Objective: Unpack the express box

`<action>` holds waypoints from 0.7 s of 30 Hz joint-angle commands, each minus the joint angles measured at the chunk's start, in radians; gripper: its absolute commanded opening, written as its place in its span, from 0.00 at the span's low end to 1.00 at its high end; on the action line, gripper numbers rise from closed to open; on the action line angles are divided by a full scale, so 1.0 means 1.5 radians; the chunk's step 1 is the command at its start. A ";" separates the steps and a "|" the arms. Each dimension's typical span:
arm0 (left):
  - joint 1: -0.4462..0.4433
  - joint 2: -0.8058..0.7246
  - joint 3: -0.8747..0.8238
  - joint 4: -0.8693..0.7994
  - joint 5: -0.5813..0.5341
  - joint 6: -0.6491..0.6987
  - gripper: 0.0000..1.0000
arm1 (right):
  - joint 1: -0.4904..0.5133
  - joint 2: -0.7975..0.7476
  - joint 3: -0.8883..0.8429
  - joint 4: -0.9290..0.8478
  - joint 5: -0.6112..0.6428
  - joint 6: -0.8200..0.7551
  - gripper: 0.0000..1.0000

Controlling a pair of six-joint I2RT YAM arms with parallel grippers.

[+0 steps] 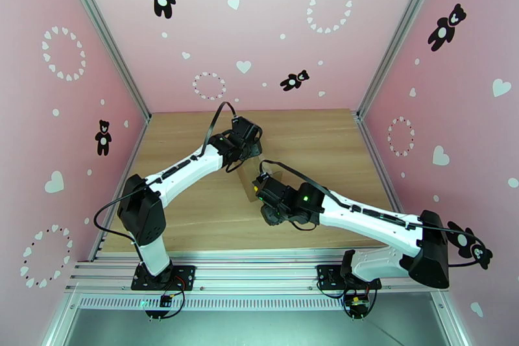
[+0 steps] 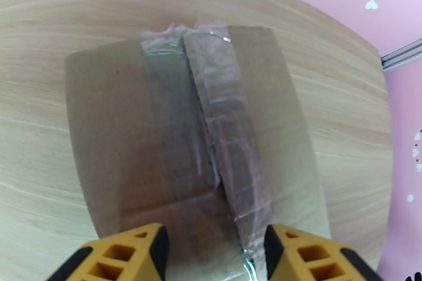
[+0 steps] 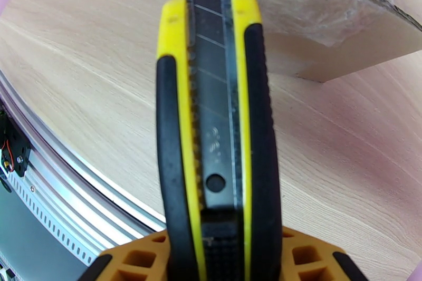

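**Status: seam-cutting stage, box not yet opened**

1. Location. The express box [image 2: 116,134] sits flat on the wooden table [image 2: 42,23], near its middle, between the 2 arms. The long axis of the box runs away from the left wrist camera.
2. Left gripper [image 2: 213,242]. It is positioned over the back end of the box. The jaws stand apart and hold nothing, and the taped seam runs between them. Whether the fingers touch the cardboard cannot be told.
3. Right gripper [image 3: 221,258]. The jaws are clamped on the handle of a yellow-and-black utility knife [image 3: 216,118]. The segmented blade [image 3: 211,23] is extended and points toward the box, just beside a lower corner. The tip is out of frame, so contact cannot be confirmed.
4. Done. The knife is in hand and presented to the box.
5. Uncertain. The clear tape [image 2: 232,134] is wrinkled, with a dark line along the centre seam. Whether the tape is severed cannot be determined.
6. Left to do, as judged. Both top flaps lie down and no contents are visible. Complete or verify the cut, lift the 2 flaps, and remove the contents.
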 commanded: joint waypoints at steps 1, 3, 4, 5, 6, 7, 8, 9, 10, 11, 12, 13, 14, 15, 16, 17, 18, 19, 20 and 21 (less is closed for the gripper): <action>0.017 0.042 0.013 -0.006 0.011 -0.002 0.54 | 0.014 -0.040 -0.002 -0.025 0.009 0.003 0.00; 0.018 0.050 0.017 -0.009 0.004 -0.004 0.55 | 0.017 -0.051 -0.006 -0.039 0.015 0.009 0.00; 0.019 0.053 0.022 -0.013 0.003 -0.003 0.54 | 0.019 -0.059 -0.008 -0.046 0.017 0.013 0.00; 0.019 0.056 0.027 -0.015 0.001 -0.003 0.55 | 0.022 -0.068 -0.012 -0.055 0.019 0.018 0.00; 0.020 0.058 0.028 -0.018 0.002 -0.002 0.54 | 0.024 -0.076 -0.017 -0.063 0.022 0.024 0.00; 0.019 0.060 0.030 -0.019 0.001 -0.002 0.55 | 0.027 -0.089 -0.023 -0.070 0.023 0.031 0.00; 0.020 0.061 0.033 -0.021 0.000 -0.002 0.54 | 0.028 -0.101 -0.032 -0.077 0.024 0.038 0.00; 0.020 0.063 0.034 -0.021 -0.001 -0.001 0.55 | 0.031 -0.112 -0.039 -0.082 0.025 0.045 0.00; 0.019 0.064 0.036 -0.024 -0.004 -0.001 0.54 | 0.031 -0.127 -0.048 -0.088 0.025 0.053 0.00; 0.020 0.067 0.037 -0.026 -0.006 0.000 0.54 | 0.031 -0.141 -0.056 -0.095 0.026 0.059 0.00; 0.019 0.069 0.037 -0.026 -0.007 0.000 0.54 | 0.031 -0.153 -0.063 -0.101 0.028 0.065 0.00; 0.020 0.071 0.037 -0.025 -0.010 0.002 0.54 | 0.032 -0.165 -0.069 -0.106 0.031 0.070 0.00; 0.019 0.075 0.038 -0.025 -0.014 0.003 0.54 | 0.032 -0.177 -0.076 -0.108 0.033 0.074 0.00; 0.020 0.079 0.040 -0.027 -0.016 0.003 0.54 | 0.031 -0.186 -0.083 -0.106 0.036 0.077 0.00; 0.020 0.085 0.045 -0.032 -0.016 0.003 0.54 | 0.031 -0.193 -0.087 -0.105 0.039 0.078 0.00; 0.019 0.088 0.046 -0.031 -0.012 0.003 0.54 | 0.031 -0.196 -0.091 -0.103 0.039 0.080 0.00; 0.019 0.090 0.045 -0.029 -0.012 0.002 0.54 | 0.031 -0.196 -0.093 -0.099 0.039 0.080 0.00; 0.019 0.092 0.044 -0.027 -0.013 0.003 0.54 | 0.031 -0.195 -0.096 -0.097 0.039 0.080 0.00; 0.020 0.093 0.045 -0.027 -0.015 0.003 0.54 | 0.031 -0.191 -0.096 -0.098 0.038 0.081 0.00; 0.020 0.094 0.047 -0.029 -0.019 0.004 0.54 | 0.031 -0.188 -0.096 -0.097 0.037 0.081 0.00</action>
